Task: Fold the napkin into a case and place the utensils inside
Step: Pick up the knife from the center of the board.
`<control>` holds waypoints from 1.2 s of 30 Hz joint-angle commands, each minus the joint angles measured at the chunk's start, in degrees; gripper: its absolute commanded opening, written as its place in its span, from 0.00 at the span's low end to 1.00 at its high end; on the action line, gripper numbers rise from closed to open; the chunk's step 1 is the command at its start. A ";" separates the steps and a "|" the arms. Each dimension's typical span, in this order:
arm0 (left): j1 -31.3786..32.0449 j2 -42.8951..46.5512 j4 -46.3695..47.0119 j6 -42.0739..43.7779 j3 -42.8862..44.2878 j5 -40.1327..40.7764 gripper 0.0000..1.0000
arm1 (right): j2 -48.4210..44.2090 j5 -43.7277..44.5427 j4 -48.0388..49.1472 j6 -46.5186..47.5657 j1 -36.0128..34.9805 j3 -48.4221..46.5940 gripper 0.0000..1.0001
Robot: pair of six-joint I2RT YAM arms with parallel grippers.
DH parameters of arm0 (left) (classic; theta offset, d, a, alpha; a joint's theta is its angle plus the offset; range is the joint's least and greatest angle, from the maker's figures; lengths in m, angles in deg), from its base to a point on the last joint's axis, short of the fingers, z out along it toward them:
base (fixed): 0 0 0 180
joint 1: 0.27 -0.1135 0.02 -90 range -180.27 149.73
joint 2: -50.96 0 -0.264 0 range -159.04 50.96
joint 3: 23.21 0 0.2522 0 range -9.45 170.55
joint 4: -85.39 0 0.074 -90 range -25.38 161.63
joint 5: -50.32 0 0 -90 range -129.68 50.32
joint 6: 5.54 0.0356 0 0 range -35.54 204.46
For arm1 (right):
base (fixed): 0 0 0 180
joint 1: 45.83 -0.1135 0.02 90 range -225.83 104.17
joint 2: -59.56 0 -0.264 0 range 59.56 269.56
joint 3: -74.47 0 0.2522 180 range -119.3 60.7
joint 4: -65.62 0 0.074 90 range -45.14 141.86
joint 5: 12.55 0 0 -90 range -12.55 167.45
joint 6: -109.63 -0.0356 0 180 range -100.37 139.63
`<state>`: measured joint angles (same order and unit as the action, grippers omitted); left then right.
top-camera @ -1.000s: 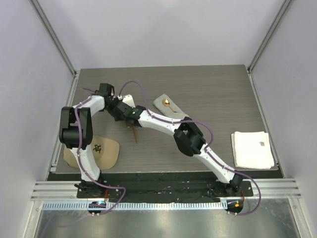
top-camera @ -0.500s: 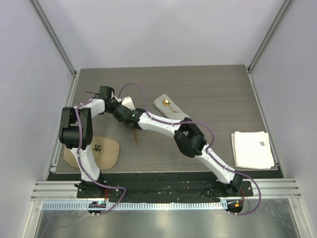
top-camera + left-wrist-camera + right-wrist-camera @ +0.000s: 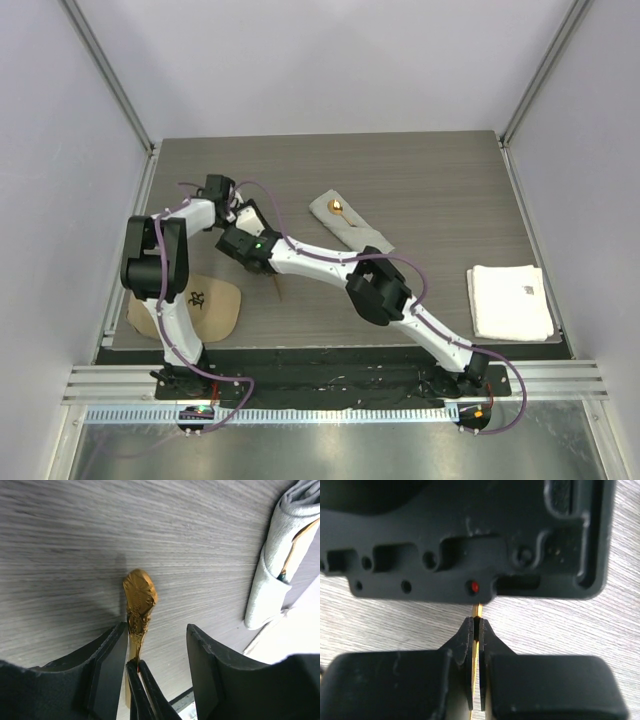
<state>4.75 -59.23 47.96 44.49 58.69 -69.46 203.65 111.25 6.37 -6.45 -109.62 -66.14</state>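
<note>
My right gripper (image 3: 476, 630) is pressed together, pinching the thin gold utensil (image 3: 140, 597). My left gripper (image 3: 156, 630) is spread, straddling that utensil's broad end. The case (image 3: 272, 580) lies ahead and right of the left gripper, apart, with a spoon (image 3: 338, 208) tucked inside.

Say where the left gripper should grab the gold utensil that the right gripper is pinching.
Grip the gold utensil just behind its broad embossed end, clear of where the right gripper pinches the thin shaft. The left gripper is open with that stretch between its fingers, so closing straight in from both sides should work; the flared end may stop it slipping.
</note>
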 commanded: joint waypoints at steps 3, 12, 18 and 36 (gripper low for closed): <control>3.59 1.56 -4.02 2.35 2.17 5.60 0.53 | 5.32 -3.22 -8.56 1.56 -0.46 1.86 0.01; 5.88 -1.95 -10.08 6.21 6.21 14.04 0.24 | 3.13 -4.36 -4.26 3.76 -0.46 5.82 0.01; 6.06 -3.88 -8.60 5.69 5.34 16.24 0.09 | -1.43 -7.07 2.58 3.06 0.07 12.92 0.01; 5.97 -3.80 -10.09 6.39 6.56 16.16 0.04 | -4.26 -16.31 10.07 0.78 3.32 23.92 0.01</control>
<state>9.99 -61.38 40.03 49.06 65.18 -56.52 194.40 102.07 22.52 -4.42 -106.50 -46.97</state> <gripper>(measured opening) 0.101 0.171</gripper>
